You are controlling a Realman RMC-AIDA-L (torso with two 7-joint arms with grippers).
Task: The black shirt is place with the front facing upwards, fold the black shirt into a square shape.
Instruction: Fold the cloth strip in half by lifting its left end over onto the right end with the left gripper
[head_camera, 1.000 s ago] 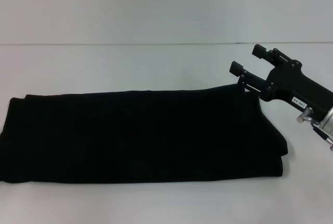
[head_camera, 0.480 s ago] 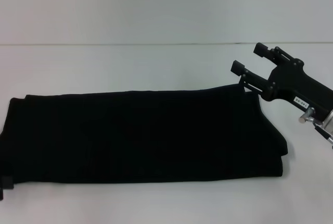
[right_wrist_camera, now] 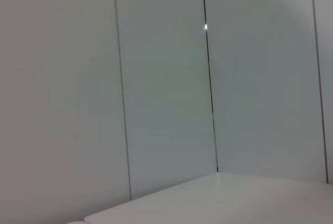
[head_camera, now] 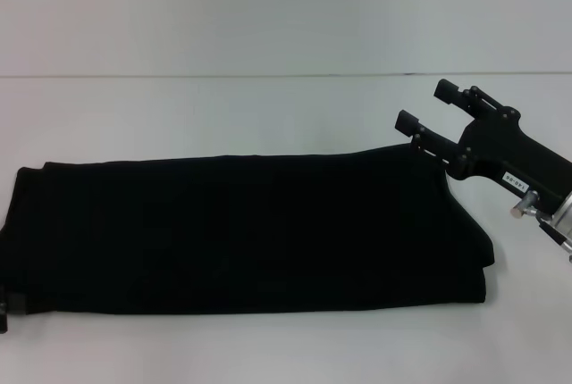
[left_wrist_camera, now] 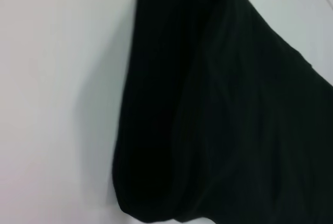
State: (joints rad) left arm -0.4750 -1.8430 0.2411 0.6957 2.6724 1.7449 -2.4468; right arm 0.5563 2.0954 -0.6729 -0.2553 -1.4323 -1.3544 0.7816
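The black shirt (head_camera: 241, 232) lies on the white table as a long folded band, running from the left edge to right of centre. Its rounded, layered edge (left_wrist_camera: 208, 120) fills the left wrist view. My right gripper (head_camera: 427, 105) hovers open just past the shirt's far right corner, fingers pointing left and away from me, with nothing between them. Only a dark tip of my left gripper (head_camera: 4, 310) shows at the picture's left edge, by the shirt's near left corner.
The white table (head_camera: 268, 107) extends behind the shirt to a pale wall. A narrow strip of table (head_camera: 268, 348) lies in front of it. The right wrist view shows wall panels (right_wrist_camera: 156, 78) and a table corner (right_wrist_camera: 218, 198).
A tip of the left gripper has come into view at the lower left edge. The right gripper has barely moved and stays open. The shirt has not moved.
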